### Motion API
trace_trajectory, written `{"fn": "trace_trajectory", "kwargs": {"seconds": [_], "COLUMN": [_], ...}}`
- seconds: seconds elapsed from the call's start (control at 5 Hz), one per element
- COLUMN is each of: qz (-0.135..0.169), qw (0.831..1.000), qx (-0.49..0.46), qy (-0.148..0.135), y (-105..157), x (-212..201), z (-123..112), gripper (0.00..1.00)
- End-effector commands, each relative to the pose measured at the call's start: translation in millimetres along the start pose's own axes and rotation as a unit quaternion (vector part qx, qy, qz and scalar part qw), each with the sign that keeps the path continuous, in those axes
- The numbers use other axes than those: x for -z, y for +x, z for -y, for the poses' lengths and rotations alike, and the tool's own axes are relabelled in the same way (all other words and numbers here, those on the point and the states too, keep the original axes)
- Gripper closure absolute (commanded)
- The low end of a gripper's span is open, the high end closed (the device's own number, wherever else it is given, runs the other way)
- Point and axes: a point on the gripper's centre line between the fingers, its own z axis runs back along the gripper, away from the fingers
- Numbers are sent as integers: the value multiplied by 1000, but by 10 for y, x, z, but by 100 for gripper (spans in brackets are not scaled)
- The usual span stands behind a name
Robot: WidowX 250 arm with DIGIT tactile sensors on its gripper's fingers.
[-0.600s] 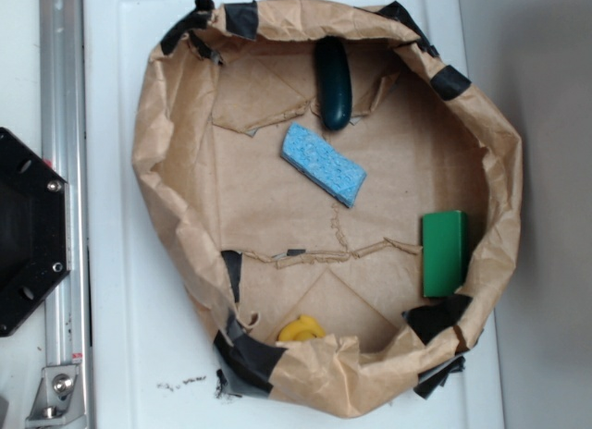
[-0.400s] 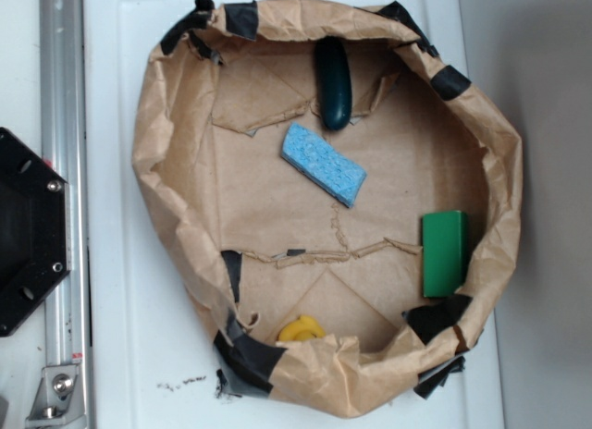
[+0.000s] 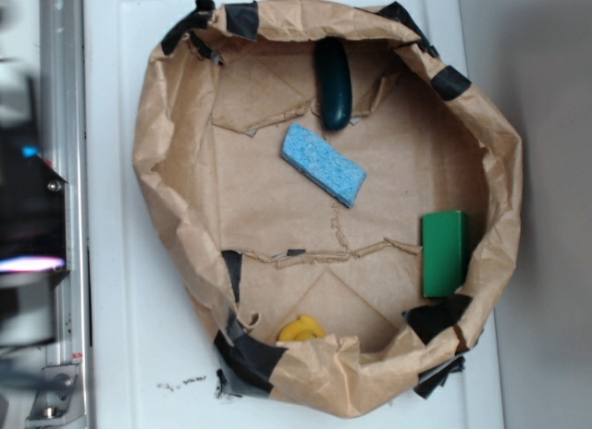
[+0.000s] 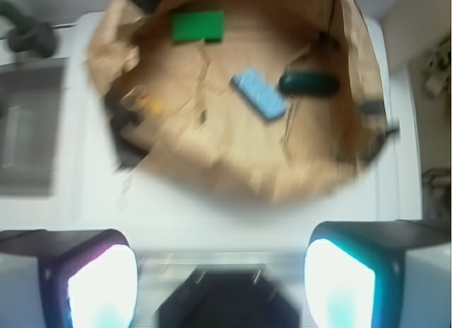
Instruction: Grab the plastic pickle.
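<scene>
The plastic pickle (image 3: 333, 82) is dark green and glossy, lying upright in the picture at the far top of the brown paper basin (image 3: 176, 216). In the wrist view the pickle (image 4: 308, 84) lies at the right inside the paper. My gripper (image 4: 220, 271) is open, its two lit fingers wide apart at the bottom of the wrist view, well short of the basin and over the white surface. In the exterior view only a blurred dark shape with coloured lights (image 3: 28, 216) shows at the left edge.
A light blue sponge (image 3: 323, 164) lies just below the pickle. A bright green block (image 3: 444, 253) rests by the right wall, a yellow piece (image 3: 301, 330) by the bottom wall. A metal rail (image 3: 65, 96) runs down the left side.
A blurred arm with lights has come in over the black base at the left edge. The pickle, sponge and block have not moved.
</scene>
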Motion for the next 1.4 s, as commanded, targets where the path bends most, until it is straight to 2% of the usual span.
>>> {"fn": "trace_trajectory", "kwargs": {"seconds": [0.0, 0.2, 0.4, 0.6, 1.0, 1.2], "qz": [40, 23, -5, -7, -20, -27], "qw": [975, 954, 923, 919, 932, 928], "qx": [203, 292, 374, 385, 354, 363], "qy": [77, 71, 85, 80, 78, 80], "y": [937, 1064, 969, 831, 829, 873], "x": [707, 1125, 1424, 1473, 1478, 1598], "z": [-211, -368, -440, -556, -970, -935], "gripper": [0, 0, 0, 0, 0, 0]}}
